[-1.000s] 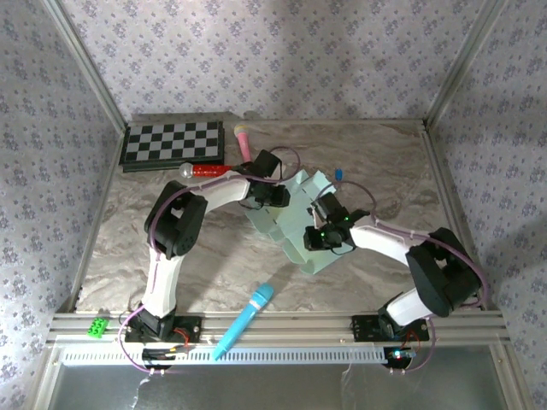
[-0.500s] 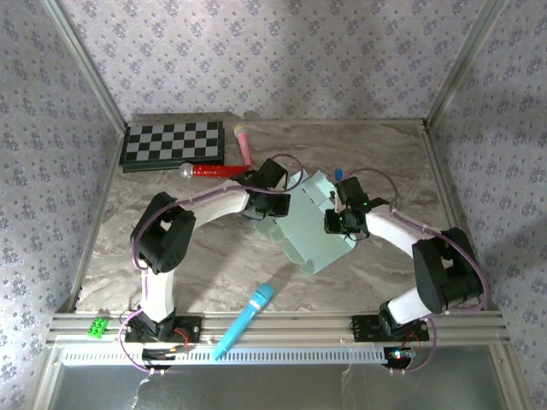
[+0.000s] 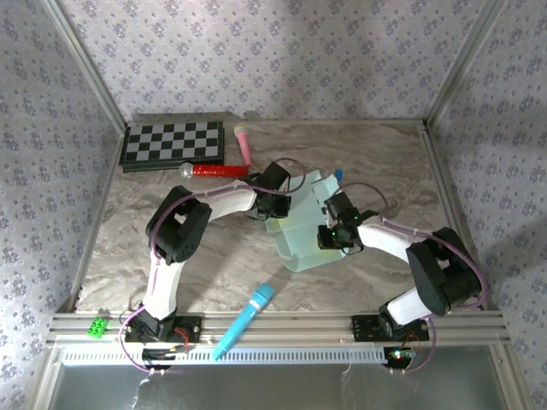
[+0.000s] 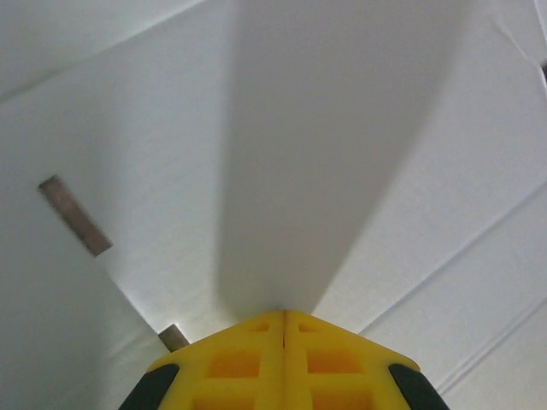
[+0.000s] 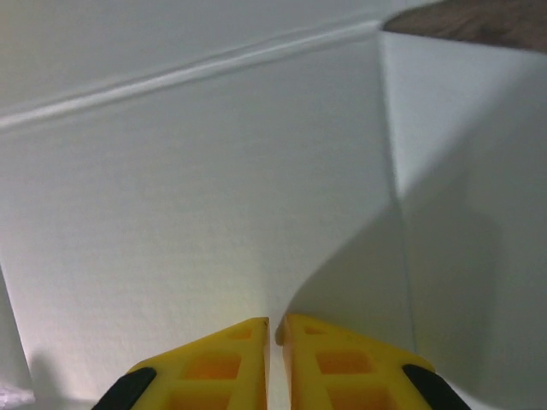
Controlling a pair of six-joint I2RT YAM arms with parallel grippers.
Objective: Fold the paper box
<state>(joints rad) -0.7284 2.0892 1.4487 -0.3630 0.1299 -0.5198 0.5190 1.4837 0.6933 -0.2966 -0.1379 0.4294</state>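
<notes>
On the marbled table point(image 3: 188, 256), a blue microphone point(image 3: 248, 318) lay nearest the arm bases. Beyond it, the paper box point(image 3: 301, 243) sat between both grippers, its middle hidden by the wrists. The left gripper point(image 4: 284, 314) was pressed together and the right gripper point(image 5: 275, 323) showed a hairline slit; whether either pinched card was unclear. The box looked narrower than half a second before.

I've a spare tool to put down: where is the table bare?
Bare: left side, between chessboard and near rail; far right corner, beyond the paper box. Crowded: the middle around the box, and the near edge by the blue microphone.
</notes>
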